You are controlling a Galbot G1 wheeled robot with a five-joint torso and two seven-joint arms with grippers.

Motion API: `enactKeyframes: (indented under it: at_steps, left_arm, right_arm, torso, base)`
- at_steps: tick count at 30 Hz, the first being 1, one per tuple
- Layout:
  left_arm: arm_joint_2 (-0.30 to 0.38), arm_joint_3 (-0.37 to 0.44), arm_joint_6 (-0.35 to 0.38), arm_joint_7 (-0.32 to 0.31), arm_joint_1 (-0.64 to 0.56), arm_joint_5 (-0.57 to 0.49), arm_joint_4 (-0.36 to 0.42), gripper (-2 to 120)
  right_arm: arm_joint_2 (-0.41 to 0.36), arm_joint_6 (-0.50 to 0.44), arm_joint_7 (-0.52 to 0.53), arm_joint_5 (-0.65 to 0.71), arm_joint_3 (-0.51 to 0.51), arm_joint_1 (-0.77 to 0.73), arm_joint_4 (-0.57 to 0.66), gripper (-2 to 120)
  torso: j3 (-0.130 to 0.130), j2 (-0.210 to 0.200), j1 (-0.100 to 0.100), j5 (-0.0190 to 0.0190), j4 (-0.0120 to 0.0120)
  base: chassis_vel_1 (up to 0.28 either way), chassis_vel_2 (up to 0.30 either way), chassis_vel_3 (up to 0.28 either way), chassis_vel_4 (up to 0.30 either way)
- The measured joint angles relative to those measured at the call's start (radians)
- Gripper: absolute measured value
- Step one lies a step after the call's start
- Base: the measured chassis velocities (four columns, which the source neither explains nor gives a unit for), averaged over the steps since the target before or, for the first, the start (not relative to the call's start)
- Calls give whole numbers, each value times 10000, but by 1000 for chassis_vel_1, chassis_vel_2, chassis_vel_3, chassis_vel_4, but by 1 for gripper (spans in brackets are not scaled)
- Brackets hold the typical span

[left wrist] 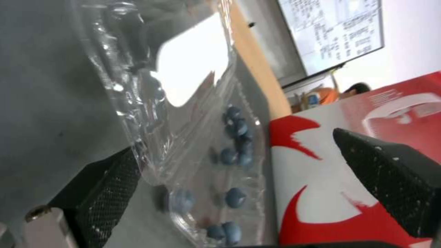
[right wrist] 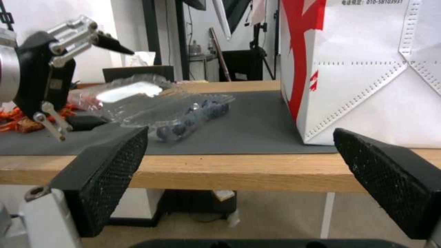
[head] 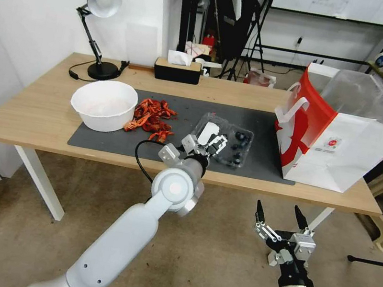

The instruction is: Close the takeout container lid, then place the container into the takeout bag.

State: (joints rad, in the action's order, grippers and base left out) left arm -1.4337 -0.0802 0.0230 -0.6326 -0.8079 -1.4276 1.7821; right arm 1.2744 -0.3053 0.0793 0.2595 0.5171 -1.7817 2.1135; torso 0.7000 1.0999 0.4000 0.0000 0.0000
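Head view: the left gripper point(head: 211, 142), fingers spread, straddles the lid point(head: 209, 131) of the takeout container point(head: 230, 144) lying open on the mat beside the takeout bag point(head: 342, 138). The right gripper point(head: 282, 216) waits below the table, fingers spread. Thin plastic may slip off the finger and spring back open.

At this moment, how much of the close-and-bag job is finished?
Nothing is finished. In hand: the left pincer, open, is at the lid, which is still open beside the takeout container on the mat. Left: shutting it and putting it into the takeout bag. The right pincer waits below the table edge.
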Motion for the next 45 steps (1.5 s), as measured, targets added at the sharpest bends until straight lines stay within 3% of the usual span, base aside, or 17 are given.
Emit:
enactKeyframes:
  at_steps: [8,32,37,45]
  left_arm:
    - [107,45,-153,784,-190,46,274,100]
    - [408,-4,-422,1991,-287,302,388,100]
    - [546,-65,-431,2416,-302,311,397,100]
    - [1005,-292,-286,3590,2,137,121,100]
  right_arm:
    - [6,0,35,-85,-22,-16,23,100]
    - [87,11,68,-300,-151,68,-122,100]
    - [82,11,74,-322,-151,84,-143,100]
    - [119,-4,83,-395,-158,72,-175,100]
  torso:
    - [0,0,0,0,0]
    - [0,0,-1,0,0]
    - [0,0,-1,0,1]
    - [0,0,0,0,0]
  base:
    - [0,0,0,0]
    - [0,0,0,0]
    - [0,0,0,0]
    - [0,0,0,0]
